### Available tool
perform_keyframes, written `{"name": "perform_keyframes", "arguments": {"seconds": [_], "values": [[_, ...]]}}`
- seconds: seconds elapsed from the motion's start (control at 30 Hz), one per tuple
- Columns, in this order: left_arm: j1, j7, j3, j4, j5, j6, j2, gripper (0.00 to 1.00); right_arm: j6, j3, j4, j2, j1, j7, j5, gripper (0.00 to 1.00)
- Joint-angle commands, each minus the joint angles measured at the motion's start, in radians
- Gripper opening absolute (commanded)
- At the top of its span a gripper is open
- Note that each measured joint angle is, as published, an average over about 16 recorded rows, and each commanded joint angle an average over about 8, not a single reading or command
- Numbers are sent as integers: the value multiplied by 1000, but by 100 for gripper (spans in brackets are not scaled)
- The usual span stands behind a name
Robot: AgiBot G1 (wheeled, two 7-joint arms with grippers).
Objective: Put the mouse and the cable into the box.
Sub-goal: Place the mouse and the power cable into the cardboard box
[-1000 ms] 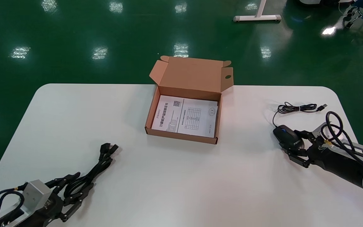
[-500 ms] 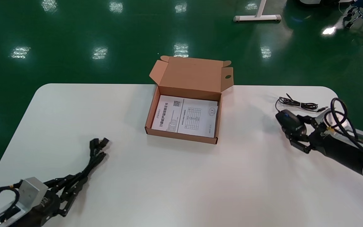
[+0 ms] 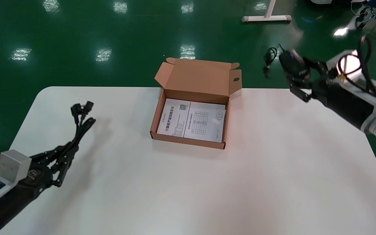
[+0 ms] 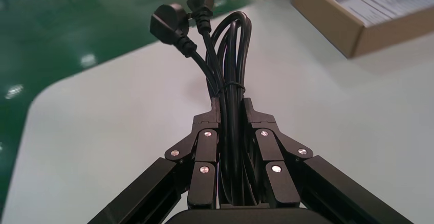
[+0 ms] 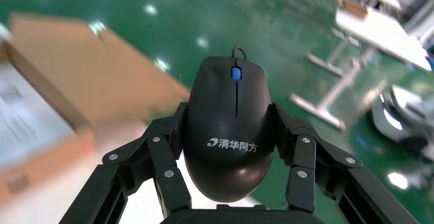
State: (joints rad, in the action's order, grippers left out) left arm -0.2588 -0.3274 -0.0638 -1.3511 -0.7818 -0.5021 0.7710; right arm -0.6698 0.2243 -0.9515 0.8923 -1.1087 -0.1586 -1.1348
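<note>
Left gripper: clamps bundled black power cable.
Right gripper: clamps black corded mouse, aloft.
Brown cardboard box: open.

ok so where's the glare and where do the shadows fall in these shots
Head view: ceiling lights glare off the green floor; soft shadows lie on the table beside the box and the cable in the left gripper. Left wrist view: the box shades the table beside it. Right wrist view: light spots on the floor behind the mouse in the right gripper.
</note>
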Motion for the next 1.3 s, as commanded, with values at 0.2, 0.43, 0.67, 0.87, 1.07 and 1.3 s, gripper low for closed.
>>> {"name": "perform_keyframes", "arguments": {"seconds": [0.2,0.43,0.67,0.87,1.07,1.3], "values": [[-9,-19,-13,-1,6,1,23,0,-57,37,-93,4,-77,92,2,0],[-5,-35,-20,-2,10,-1,45,0,-130,98,-190,-17,-101,218,-14,0],[5,-45,-30,-2,16,-3,58,0,-162,151,-263,-34,-71,296,-46,0],[13,-54,-40,-2,20,-5,65,0,-176,191,-278,-24,-48,323,-76,0],[26,-63,-55,-3,25,-8,66,0,-180,218,-239,7,-39,303,-100,0],[42,-75,-69,-4,32,-13,75,0,-192,236,-140,66,-42,227,-111,0]]}}
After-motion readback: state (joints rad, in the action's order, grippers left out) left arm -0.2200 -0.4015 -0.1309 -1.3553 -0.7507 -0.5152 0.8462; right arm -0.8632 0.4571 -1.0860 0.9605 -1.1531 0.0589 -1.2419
